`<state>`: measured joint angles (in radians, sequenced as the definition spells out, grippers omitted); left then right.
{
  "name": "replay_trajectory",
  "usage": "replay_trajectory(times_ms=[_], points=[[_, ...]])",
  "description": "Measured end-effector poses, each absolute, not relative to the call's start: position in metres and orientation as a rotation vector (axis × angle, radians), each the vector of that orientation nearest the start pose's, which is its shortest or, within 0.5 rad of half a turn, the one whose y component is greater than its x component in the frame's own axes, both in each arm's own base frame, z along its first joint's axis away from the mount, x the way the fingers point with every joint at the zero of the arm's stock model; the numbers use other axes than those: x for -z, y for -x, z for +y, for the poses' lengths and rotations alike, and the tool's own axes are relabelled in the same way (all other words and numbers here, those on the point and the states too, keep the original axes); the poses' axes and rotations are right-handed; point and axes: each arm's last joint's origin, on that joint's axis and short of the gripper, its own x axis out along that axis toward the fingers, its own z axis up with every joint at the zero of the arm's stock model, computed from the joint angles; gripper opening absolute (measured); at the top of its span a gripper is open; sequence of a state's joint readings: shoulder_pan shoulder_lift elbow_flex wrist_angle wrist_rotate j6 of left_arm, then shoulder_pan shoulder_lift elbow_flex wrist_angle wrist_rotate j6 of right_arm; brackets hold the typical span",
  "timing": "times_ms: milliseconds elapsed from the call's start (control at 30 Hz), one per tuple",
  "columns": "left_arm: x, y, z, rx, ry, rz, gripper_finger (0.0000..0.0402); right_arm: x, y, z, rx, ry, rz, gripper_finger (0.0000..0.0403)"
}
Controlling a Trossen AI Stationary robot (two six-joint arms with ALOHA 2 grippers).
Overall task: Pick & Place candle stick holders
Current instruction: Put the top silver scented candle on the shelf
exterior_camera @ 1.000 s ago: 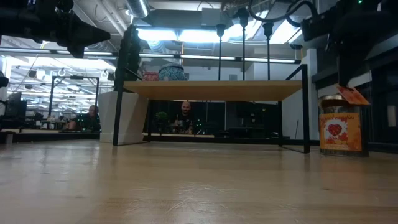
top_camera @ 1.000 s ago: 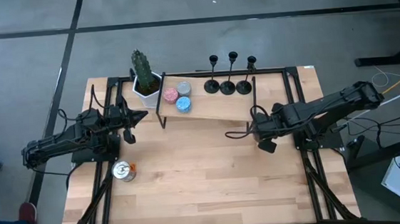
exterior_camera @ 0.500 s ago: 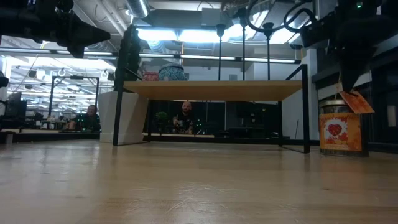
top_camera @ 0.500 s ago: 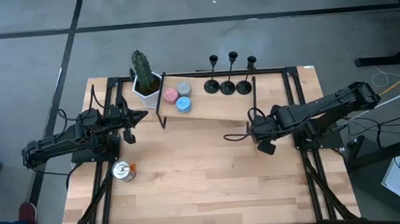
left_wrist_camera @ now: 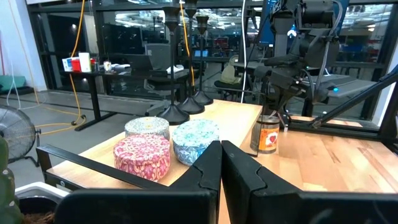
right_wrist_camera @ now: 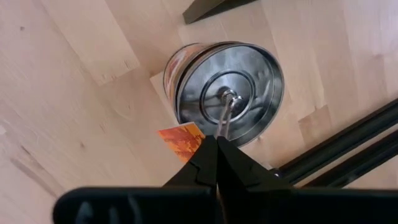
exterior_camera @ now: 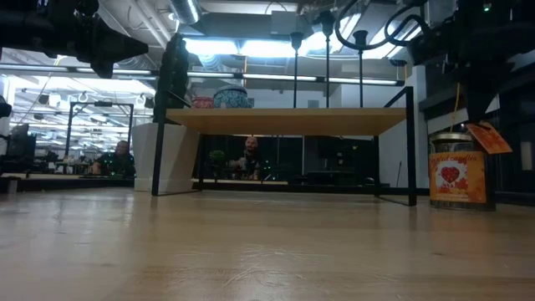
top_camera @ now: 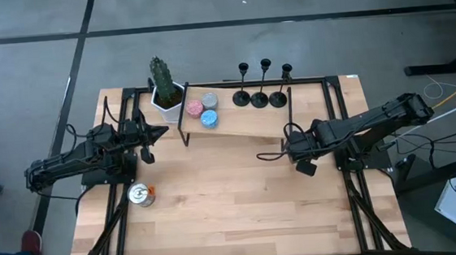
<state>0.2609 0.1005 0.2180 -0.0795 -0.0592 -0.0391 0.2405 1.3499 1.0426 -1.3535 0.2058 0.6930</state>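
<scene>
Three slim black candle stick holders (top_camera: 259, 92) stand on their round bases at the far right end of a raised wooden shelf (top_camera: 248, 124); they also show in the low view (exterior_camera: 327, 58) and the left wrist view (left_wrist_camera: 177, 68). My right gripper (right_wrist_camera: 216, 142) hangs over a metal-lidded can (right_wrist_camera: 224, 93) in front of the shelf's right leg, shut on the can's thin string. The can (exterior_camera: 456, 171) stands on the table. My left gripper (top_camera: 161, 132) is shut and empty left of the shelf, well clear of the holders. My right gripper pinches the thin string (right_wrist_camera: 222, 121) that runs from the middle of the can's lid, between its two shut fingertips, from above and pointing down. An orange tag (right_wrist_camera: 182, 140) hangs beside the fingers. The can stands upright on the table below.
Pink, grey and blue round tins (top_camera: 204, 109) lie on the shelf's left half. A cactus in a white pot (top_camera: 164, 92) stands at the shelf's far left. A second can (top_camera: 141, 194) stands on the table near the left arm. Bare wood lies in front of the shelf.
My right gripper has shifted a little above the can, first toward the table's left, then back toward its right. The orange tag has dropped slightly and swung toward the right. The can has stayed where it was.
</scene>
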Motion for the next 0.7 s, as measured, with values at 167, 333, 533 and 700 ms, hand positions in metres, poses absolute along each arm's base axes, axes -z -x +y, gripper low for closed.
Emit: replay_trajectory(times_ms=[167,333,533,700], points=[[-0.2219,-0.0867,0.0249,-0.319,0.035,-0.044,0.0006,-0.2485,-0.2009,0.0432,0.521,-0.169,1.522,0.0005],[-0.222,-0.0867,0.0249,-0.319,0.035,-0.044,0.0006,-0.2484,-0.2009,0.0432,0.521,-0.169,1.521,0.0008],[-0.222,-0.0867,0.0249,-0.319,0.035,-0.044,0.0006,-0.2484,-0.201,0.0432,0.52,-0.169,1.521,0.0039],[-0.222,-0.0867,0.0249,-0.319,0.035,-0.044,0.0006,-0.2485,-0.2011,0.0429,0.54,-0.171,1.51,0.0087]])
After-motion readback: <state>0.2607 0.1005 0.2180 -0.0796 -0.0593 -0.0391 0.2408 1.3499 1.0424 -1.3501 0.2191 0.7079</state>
